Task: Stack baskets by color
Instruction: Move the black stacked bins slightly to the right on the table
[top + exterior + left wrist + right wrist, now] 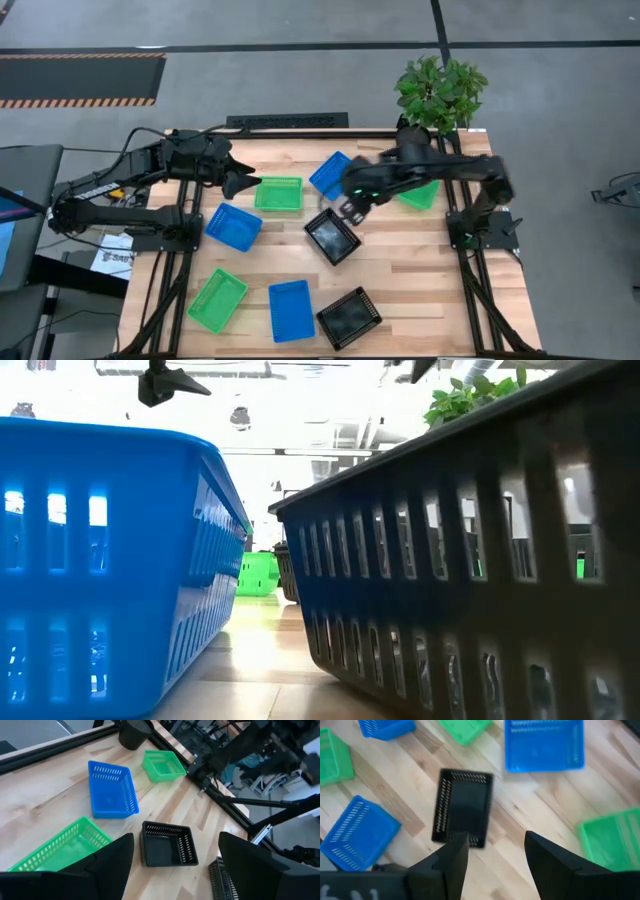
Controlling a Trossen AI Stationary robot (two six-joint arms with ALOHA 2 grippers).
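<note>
Judging by how the baskets lie, the sorting has barely begun: in the high view none can be seen nested in another, and they sit scattered singly over the desk [400,300]. A green basket [279,194] lies toward the far edge, left of middle, with a blue basket [330,174] just beside it and another green basket [421,192] further toward the far right corner, partly under the right arm. A blue basket [233,226] sits left of centre and a black basket [332,237] at the centre. Along the near edge lie a green basket [217,300], a blue basket [291,309] and a black basket [349,317]. Only eight can be counted; a third black one is not visible. The right pincer [352,207], fingers apart and empty, hovers just beside the central black basket. The left pincer [243,182], also apart and empty, hangs next to the far green basket. All three colours remain to be stacked. A potted plant [440,90] stands at the far right corner, close to the right arm's base, and the two arms work near each other over the far half, so they could crowd one another.
</note>
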